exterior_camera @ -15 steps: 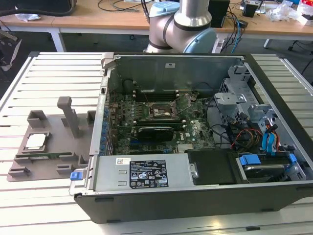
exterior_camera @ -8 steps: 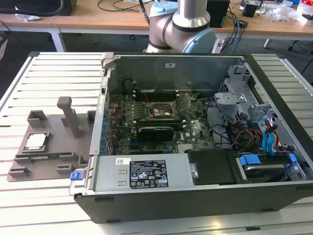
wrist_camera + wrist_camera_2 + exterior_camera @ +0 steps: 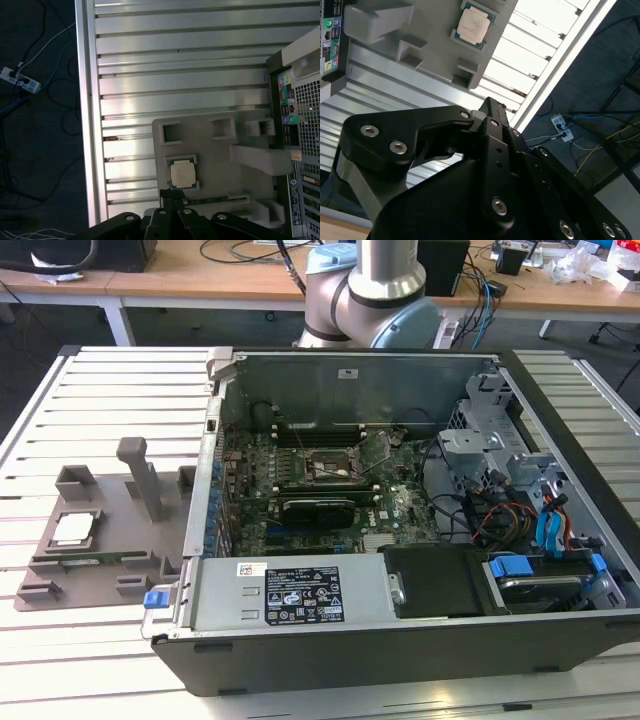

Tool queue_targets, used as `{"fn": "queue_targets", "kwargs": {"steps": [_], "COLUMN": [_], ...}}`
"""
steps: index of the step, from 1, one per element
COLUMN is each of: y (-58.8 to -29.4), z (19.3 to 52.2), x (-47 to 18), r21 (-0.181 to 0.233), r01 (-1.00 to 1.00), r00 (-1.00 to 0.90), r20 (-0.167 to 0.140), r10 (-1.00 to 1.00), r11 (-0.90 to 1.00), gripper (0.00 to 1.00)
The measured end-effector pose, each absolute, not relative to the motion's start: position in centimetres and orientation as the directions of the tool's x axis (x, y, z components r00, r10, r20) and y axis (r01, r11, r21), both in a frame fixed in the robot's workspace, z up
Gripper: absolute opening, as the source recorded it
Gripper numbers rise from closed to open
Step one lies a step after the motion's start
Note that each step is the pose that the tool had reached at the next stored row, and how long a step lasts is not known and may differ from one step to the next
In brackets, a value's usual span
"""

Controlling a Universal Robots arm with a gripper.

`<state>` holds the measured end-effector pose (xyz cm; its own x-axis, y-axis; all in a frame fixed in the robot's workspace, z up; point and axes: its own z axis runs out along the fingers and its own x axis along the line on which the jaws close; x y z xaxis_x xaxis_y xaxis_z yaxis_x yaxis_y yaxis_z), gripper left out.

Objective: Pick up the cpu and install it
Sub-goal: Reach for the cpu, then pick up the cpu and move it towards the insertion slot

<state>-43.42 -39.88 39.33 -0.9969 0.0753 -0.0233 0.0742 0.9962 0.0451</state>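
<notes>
Pale slatted metal table across exterior view. Wooden desk at 12 o'clock, cables on top. First wrist view: dark floor, white power strip, loose cables.

Overhead light glares off the slatted table; the floor lies dim.

You have an open computer case mid-frame in the exterior view, a grey tray at the exterior view's left, both on the slatted counter.
</notes>
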Motion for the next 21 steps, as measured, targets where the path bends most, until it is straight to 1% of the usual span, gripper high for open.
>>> {"fn": "queue_targets", "kwargs": {"steps": [18,20,21], "y": [-39.88,-39.87,-39.87], "z": [39.32,39.32,39.32], "x": [-44.32,-44.35,-44.37], "r21": [0.045,0.045,0.045], "r01": [0.074,0.074,0.074], "r00": [-0.997,-0.997,-0.997], "r20": [-0.023,-0.023,-0.023], "r10": [0.075,0.075,0.075], "r11": [0.996,0.996,0.996], "gripper": [0.11,0.24,0.42]}}
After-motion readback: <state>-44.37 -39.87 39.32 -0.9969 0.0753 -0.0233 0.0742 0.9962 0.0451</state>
